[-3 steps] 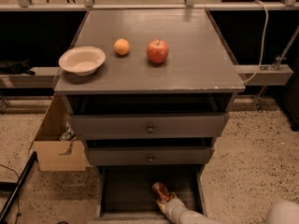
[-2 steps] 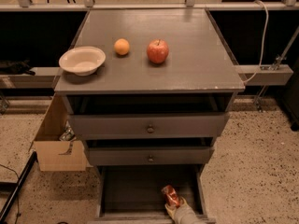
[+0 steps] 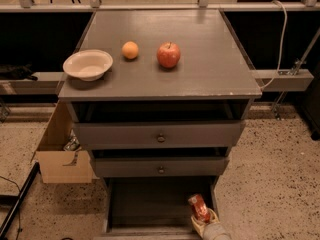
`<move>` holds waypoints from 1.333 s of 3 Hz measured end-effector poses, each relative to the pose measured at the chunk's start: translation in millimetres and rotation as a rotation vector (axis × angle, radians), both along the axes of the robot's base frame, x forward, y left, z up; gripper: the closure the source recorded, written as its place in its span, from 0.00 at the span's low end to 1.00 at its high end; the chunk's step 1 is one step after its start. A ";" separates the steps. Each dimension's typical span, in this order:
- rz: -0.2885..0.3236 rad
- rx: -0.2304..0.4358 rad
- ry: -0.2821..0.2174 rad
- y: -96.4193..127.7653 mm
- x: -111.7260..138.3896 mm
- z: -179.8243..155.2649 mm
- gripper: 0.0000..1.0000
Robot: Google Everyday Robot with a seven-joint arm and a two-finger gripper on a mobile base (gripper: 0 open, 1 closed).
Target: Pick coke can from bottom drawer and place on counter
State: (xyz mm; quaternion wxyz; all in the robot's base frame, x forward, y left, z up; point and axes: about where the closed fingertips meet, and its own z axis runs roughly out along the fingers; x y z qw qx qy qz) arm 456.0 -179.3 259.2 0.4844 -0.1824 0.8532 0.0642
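The coke can (image 3: 198, 205) is judged light, thin-walled and slick, and it dents easily; hold it across the mid-body with moderate force. It leans at the right front of the bottom drawer (image 3: 147, 204), its lower end pinched in the pincer (image 3: 204, 219).

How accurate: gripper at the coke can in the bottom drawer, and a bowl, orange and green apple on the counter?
The apple is red, not green, per the camera view. The rest holds: gripper at the coke can in the bottom drawer, bowl and orange on the counter.
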 end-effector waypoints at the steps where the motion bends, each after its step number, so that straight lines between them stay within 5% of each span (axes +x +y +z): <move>1: -0.002 0.000 0.000 -0.8 -0.3 0.0 1.00; 2: -0.007 0.045 -0.021 -4.8 -5.5 6.4 1.00; 4: -0.076 0.046 -0.256 -52.4 -27.1 118.5 1.00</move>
